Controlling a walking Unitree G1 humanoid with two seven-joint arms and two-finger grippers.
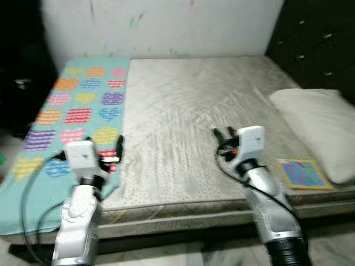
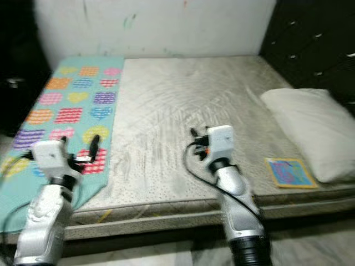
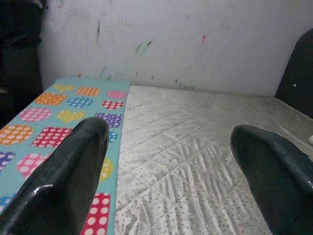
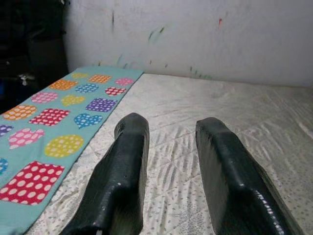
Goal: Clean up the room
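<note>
Observed from the head views: one bed, one teal blanket along its left side, one white pillow at right, one colourful book just beside the pillow. Left end effector released, over the blanket edge. Right end effector released, narrower, over bare mattress. Wrist views: blanket, mattress, marked wall.

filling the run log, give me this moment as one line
left gripper: open, over teal blanket edge | right gripper: open, over bare mattress | held: nothing | pillow, book: robot's right
</note>
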